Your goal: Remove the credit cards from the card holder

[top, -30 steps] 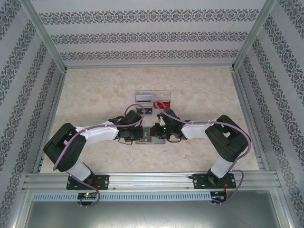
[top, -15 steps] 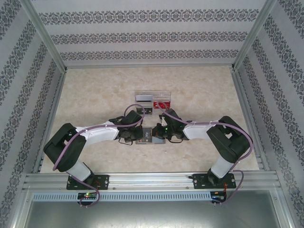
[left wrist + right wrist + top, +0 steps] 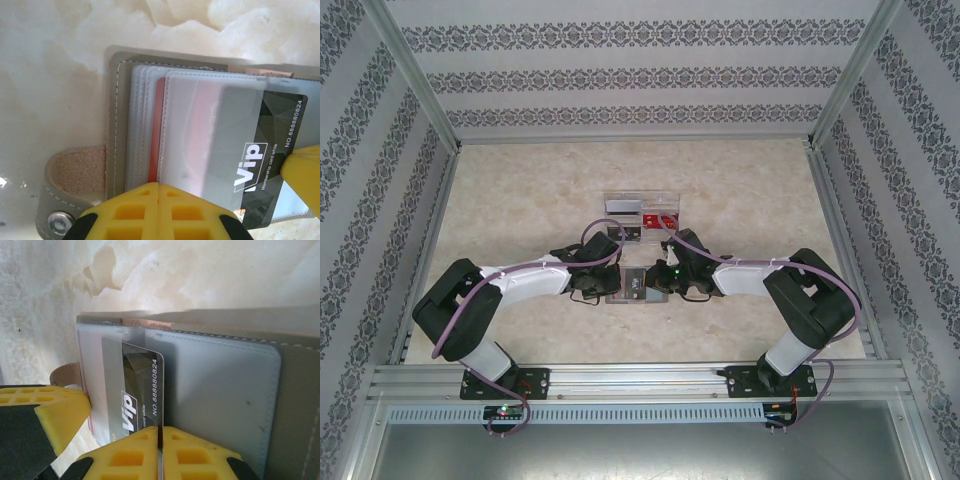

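Grey card holder [image 3: 630,291] lies open mid-frame between our arms. Left gripper [image 3: 158,194] pinches its pocket edge; right gripper [image 3: 160,439] clamps black VIP card [image 3: 131,390], partly out. Next, we judge: straight pull, holder pinned. Reddish card [image 3: 159,130] pocketed.

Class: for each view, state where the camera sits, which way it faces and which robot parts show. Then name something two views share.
Top external: fixed above and behind the bases, looking down at the table; the left arm and right arm show, meeting over the card holder.
Left wrist: on the left arm, looking down past the left gripper at the open holder.
Right wrist: on the right arm, looking down past the right gripper at the same holder.
Shared: both wrist views show the VIP card.
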Robot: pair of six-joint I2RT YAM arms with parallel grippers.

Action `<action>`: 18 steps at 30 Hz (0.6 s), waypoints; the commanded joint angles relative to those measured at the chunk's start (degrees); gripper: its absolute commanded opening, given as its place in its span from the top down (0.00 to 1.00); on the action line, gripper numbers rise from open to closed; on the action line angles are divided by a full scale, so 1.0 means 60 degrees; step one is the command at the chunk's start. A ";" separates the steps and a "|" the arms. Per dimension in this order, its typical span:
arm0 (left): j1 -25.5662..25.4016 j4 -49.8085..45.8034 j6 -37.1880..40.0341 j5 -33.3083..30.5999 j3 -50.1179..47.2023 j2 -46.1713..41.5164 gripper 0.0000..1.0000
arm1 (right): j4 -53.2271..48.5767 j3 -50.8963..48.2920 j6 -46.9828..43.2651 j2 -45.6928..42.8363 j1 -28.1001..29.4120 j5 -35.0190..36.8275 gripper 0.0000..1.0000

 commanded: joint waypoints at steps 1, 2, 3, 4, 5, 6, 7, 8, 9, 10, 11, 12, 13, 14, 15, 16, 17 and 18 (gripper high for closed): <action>-0.0077 -0.1000 -0.0003 -0.0388 0.0044 0.0347 1.00 | 0.0039 0.0169 -0.0107 0.0245 0.0051 -0.0244 0.90; -0.0077 -0.1048 0.0024 -0.0403 0.0104 0.0307 1.00 | 0.0062 0.0192 -0.0100 0.0285 0.0067 -0.0248 0.93; -0.0079 -0.1096 0.0085 -0.0403 0.0175 0.0250 1.00 | 0.0069 0.0207 -0.0080 0.0307 0.0062 -0.0246 0.95; -0.0087 -0.1152 0.0120 -0.0442 0.0223 0.0203 1.00 | 0.0065 0.0207 -0.0084 0.0322 0.0071 -0.0247 0.95; -0.0077 -0.1221 0.0143 -0.0488 0.0281 0.0160 1.00 | 0.0081 0.0207 -0.0085 0.0333 0.0068 -0.0233 0.95; -0.0079 -0.1254 0.0183 -0.0506 0.0333 0.0123 1.00 | 0.0080 0.0198 -0.0090 0.0344 0.0081 -0.0223 0.94; -0.0077 -0.1261 0.0208 -0.0493 0.0344 0.0130 1.00 | 0.0100 0.0193 -0.0072 0.0352 0.0072 -0.0231 0.93; -0.0074 -0.1249 0.0206 -0.0471 0.0372 0.0168 1.00 | 0.0127 0.0192 -0.0071 0.0359 0.0070 -0.0255 0.91; -0.0077 -0.1221 0.0209 -0.0437 0.0344 0.0209 1.00 | 0.0181 0.0206 -0.0063 0.0374 0.0073 -0.0289 0.90; -0.0077 -0.1177 0.0202 -0.0393 0.0337 0.0276 1.00 | 0.0219 0.0207 -0.0047 0.0404 0.0074 -0.0328 0.90; -0.0085 -0.1134 0.0177 -0.0340 0.0298 0.0335 1.00 | 0.0257 0.0218 -0.0027 0.0435 0.0079 -0.0357 0.89; -0.0091 -0.1081 0.0144 -0.0290 0.0278 0.0396 1.00 | 0.0291 0.0236 -0.0008 0.0475 0.0071 -0.0384 0.88; -0.0092 -0.1022 0.0111 -0.0247 0.0250 0.0424 1.00 | 0.0364 0.0249 0.0005 0.0513 0.0081 -0.0404 0.84; -0.0092 -0.0981 0.0100 -0.0215 0.0214 0.0457 1.00 | 0.0410 0.0251 0.0037 0.0552 0.0071 -0.0435 0.83; -0.0092 -0.0940 0.0085 -0.0208 0.0197 0.0472 1.00 | 0.0478 0.0229 0.0068 0.0591 0.0074 -0.0451 0.81; -0.0094 -0.0938 0.0081 -0.0199 0.0183 0.0474 1.00 | 0.0513 0.0236 0.0080 0.0625 0.0070 -0.0468 0.80; -0.0092 -0.0953 0.0085 -0.0198 0.0196 0.0487 1.00 | 0.0560 0.0229 0.0097 0.0673 0.0080 -0.0488 0.78; -0.0092 -0.0963 0.0095 -0.0197 0.0197 0.0489 1.00 | 0.0609 0.0222 0.0110 0.0710 0.0081 -0.0515 0.77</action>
